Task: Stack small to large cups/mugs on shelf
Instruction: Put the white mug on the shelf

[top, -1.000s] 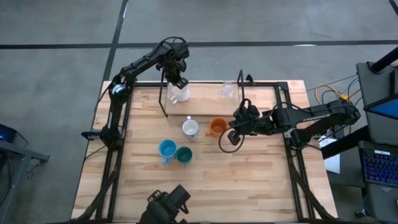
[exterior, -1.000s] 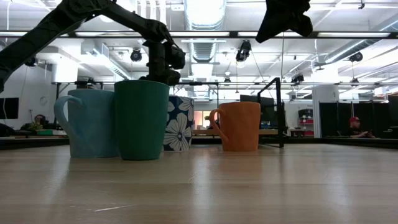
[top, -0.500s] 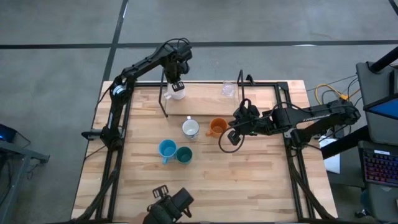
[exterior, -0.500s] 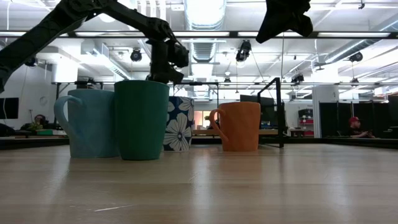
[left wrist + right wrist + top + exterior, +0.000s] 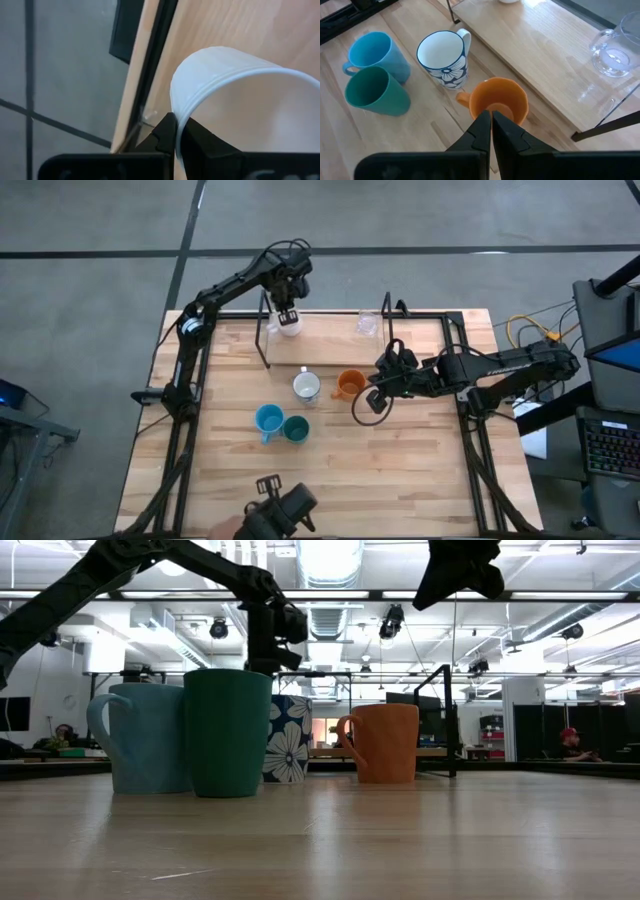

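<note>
My left gripper (image 5: 288, 318) is shut on a white cup (image 5: 290, 327) over the far left end of the wood shelf (image 5: 400, 352). A clear glass mug (image 5: 367, 323) stands on the shelf. On the table stand a white flowered mug (image 5: 306, 386), an orange mug (image 5: 349, 384), a light blue mug (image 5: 268, 419) and a teal cup (image 5: 296, 428). My right gripper (image 5: 490, 125) is shut and empty, held high above the orange mug (image 5: 498, 102). My left gripper pinches the white cup's wall at the rim (image 5: 176, 107), one finger inside the cup and one outside. The fingers come from above, pointing down. The cup stays upright over the shelf plank (image 5: 225, 30); whether its base rests there I cannot tell.
The shelf's black wire frame has upright loops at its ends (image 5: 262, 340). A black frame runs along the table's sides (image 5: 185, 380). A dark device (image 5: 280, 515) shows at the near edge. Bare tabletop lies at the near right (image 5: 410, 470).
My left gripper has gone a little toward the table's far edge with the white cup, still shut on it. The cup stays upright.
</note>
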{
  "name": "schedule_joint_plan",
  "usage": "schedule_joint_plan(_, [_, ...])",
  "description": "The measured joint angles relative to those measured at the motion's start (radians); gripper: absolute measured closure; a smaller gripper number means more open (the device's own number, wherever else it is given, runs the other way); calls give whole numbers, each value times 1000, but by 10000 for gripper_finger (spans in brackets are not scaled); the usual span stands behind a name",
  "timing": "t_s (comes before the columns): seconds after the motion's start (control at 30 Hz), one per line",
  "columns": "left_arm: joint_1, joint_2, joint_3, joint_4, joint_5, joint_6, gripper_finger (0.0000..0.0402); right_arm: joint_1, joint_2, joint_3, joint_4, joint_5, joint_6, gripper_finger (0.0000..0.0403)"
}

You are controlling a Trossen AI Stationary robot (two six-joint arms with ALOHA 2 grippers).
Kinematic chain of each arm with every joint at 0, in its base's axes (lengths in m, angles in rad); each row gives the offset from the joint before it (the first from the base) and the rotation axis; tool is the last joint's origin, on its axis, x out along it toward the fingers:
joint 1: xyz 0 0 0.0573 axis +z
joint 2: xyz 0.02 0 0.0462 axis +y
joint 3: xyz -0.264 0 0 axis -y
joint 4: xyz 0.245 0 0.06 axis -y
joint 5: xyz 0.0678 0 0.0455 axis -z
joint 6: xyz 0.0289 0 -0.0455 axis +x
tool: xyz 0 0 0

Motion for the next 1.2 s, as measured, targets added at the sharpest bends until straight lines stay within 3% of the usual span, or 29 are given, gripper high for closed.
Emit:
schedule_joint_plan(0.4, [-9, 0, 0, 23, -22, 129, 401, 0, 0, 0, -30, 0, 19, 394])
schedule_joint_plan(0.63, [-9, 0, 0, 8, 67, 131, 401, 0, -2, 0, -35, 0, 19, 394])
schedule_joint_plan(1.2, [-12, -1, 0, 8, 61, 127, 402, 0, -7, 0, -46, 0, 17, 394])
